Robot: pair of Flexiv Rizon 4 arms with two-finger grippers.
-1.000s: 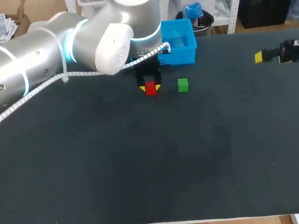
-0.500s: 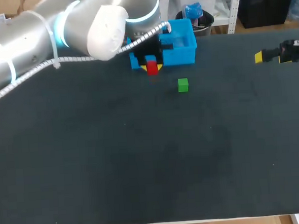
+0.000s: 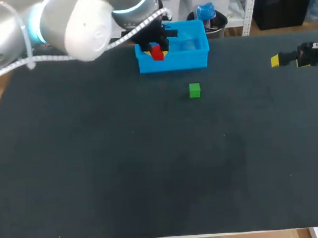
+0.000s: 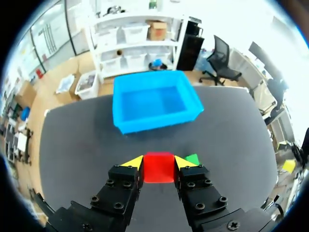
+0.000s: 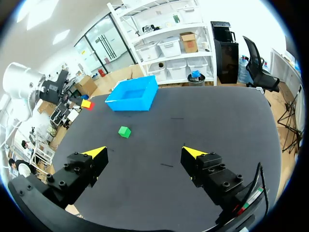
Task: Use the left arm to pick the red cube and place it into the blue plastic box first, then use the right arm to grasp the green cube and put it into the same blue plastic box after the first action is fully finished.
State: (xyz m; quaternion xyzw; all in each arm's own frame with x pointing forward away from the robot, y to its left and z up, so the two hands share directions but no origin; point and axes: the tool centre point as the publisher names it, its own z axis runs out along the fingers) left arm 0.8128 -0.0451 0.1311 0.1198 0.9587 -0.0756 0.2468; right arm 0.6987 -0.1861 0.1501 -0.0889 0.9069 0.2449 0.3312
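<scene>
My left gripper [image 3: 158, 55] is shut on the red cube [image 3: 156, 53] and holds it in the air just short of the blue plastic box [image 3: 195, 56]. In the left wrist view the red cube [image 4: 158, 166] sits between the yellow tips, the blue box [image 4: 154, 99] lies ahead, and the green cube [image 4: 193, 158] peeks out beside one finger. The green cube [image 3: 194, 90] rests on the table in front of the box. My right gripper [image 3: 277, 60] hangs open at the far right, with the green cube [image 5: 124, 131] and the blue box [image 5: 133, 99] well ahead of it.
The black table mat [image 3: 162, 167] stretches wide in front of the green cube. The blue box stands close to the table's back edge. Between the right gripper [image 5: 145, 152] and the green cube there is only bare mat.
My left gripper has lifted the red cube off the table and carried it back and up, toward the blue box. The right arm and the green cube have not moved.
</scene>
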